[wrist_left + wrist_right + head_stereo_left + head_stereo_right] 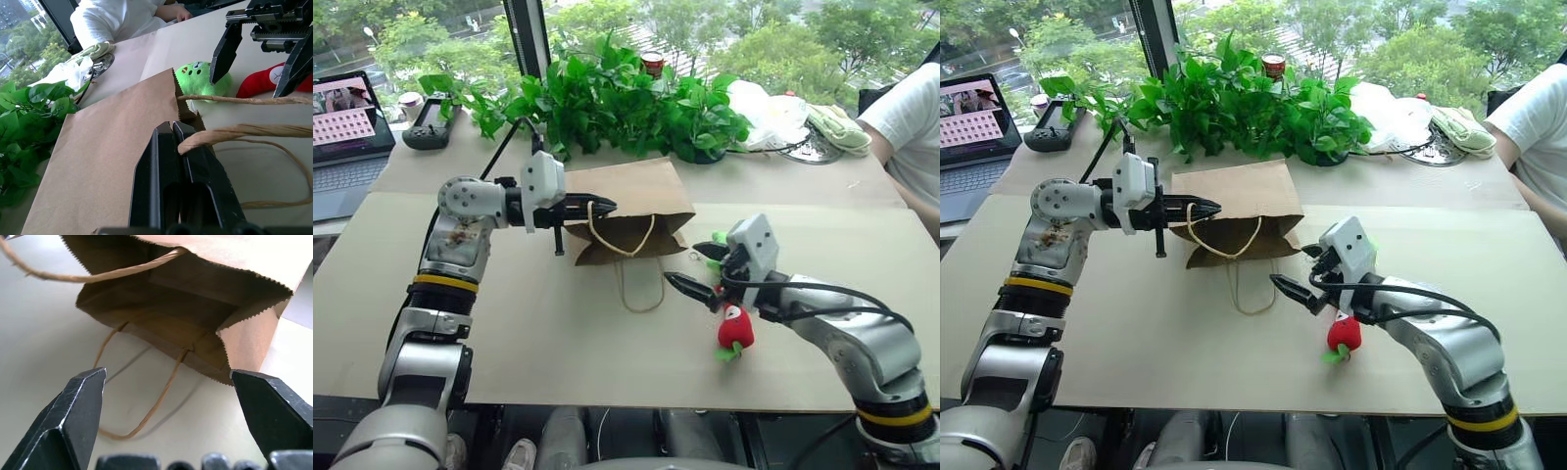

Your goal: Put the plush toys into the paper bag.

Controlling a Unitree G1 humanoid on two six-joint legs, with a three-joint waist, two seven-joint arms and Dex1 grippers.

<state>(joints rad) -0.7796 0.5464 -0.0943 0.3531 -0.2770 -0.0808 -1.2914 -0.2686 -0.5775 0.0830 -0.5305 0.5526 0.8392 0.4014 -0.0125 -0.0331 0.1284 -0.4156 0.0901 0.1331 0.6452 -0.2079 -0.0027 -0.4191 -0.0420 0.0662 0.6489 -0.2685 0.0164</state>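
The brown paper bag (pixel 628 194) lies on its side on the table, its mouth (pixel 161 303) facing me. My left gripper (pixel 607 207) is shut on the bag's upper twine handle (pixel 230 132) and holds the mouth's top edge up. The other handle (pixel 641 291) lies loose on the table. My right gripper (pixel 698 266) is open, close in front of the mouth, with nothing between its fingers (pixel 83 401). The light green plush toy (pixel 195 78) sits right beside the bag's corner, under the right gripper. The red chili toy (pixel 735 328) lies on the table by the right wrist.
Leafy plants (pixel 607 98) stand behind the bag. A laptop (pixel 347 137) and a black controller (pixel 431 122) are at the far left. A white plastic bag (pixel 764 113) and a person in a white sleeve (pixel 911 117) are at the far right.
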